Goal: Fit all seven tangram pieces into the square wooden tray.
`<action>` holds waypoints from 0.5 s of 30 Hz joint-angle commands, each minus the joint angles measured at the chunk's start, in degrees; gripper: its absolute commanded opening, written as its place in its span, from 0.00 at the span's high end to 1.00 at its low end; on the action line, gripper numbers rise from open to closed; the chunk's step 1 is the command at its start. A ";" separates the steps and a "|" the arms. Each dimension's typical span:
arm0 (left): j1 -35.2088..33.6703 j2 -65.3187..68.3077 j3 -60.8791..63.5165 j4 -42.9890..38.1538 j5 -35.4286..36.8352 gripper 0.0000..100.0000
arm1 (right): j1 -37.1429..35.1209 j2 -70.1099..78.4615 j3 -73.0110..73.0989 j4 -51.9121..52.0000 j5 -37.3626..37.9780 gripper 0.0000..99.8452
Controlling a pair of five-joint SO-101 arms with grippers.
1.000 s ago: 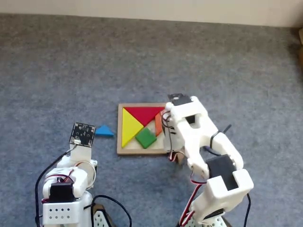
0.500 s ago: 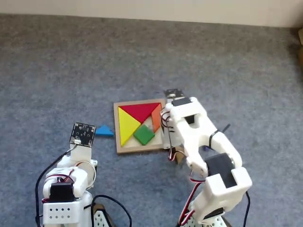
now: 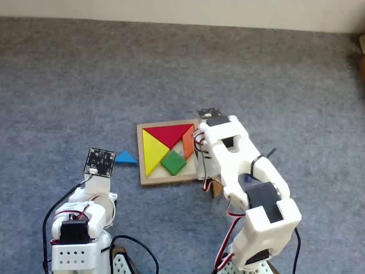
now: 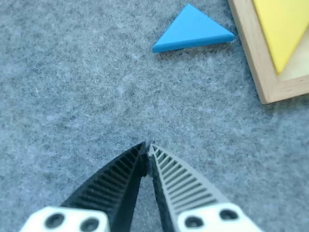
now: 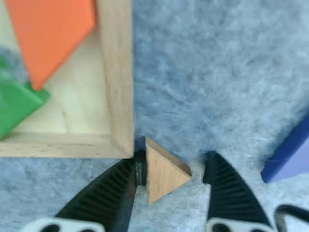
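Four pieces lie in the square wooden tray [image 3: 140, 154]. My right gripper [image 5: 174, 166] stands open astride the small plain-wood triangle [image 5: 161, 171], which sits on the carpet just beside the tray's near right corner. I'd close squarely on its flat edges, avoid nudging the rim, and lift clear before seating it. My left gripper [image 4: 147, 150] is closed on nothing, near the blue triangle [image 4: 193, 29] left of the tray.

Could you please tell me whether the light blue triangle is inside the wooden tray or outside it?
Outside: the blue triangle lies flat on the carpet, apart from the tray's rim.
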 commanded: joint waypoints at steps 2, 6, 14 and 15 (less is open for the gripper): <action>-0.57 -2.33 1.19 0.18 0.53 0.96 | -0.92 1.63 0.13 1.19 0.70 0.92; -0.57 -2.33 1.19 0.18 0.53 0.96 | -0.66 1.45 0.04 1.19 0.70 0.93; -0.57 -2.33 1.19 0.18 0.53 0.96 | -0.57 -10.86 0.92 1.27 0.79 0.93; -0.57 -2.33 1.19 0.18 0.53 0.96 | -0.57 -11.82 1.45 1.10 0.79 0.93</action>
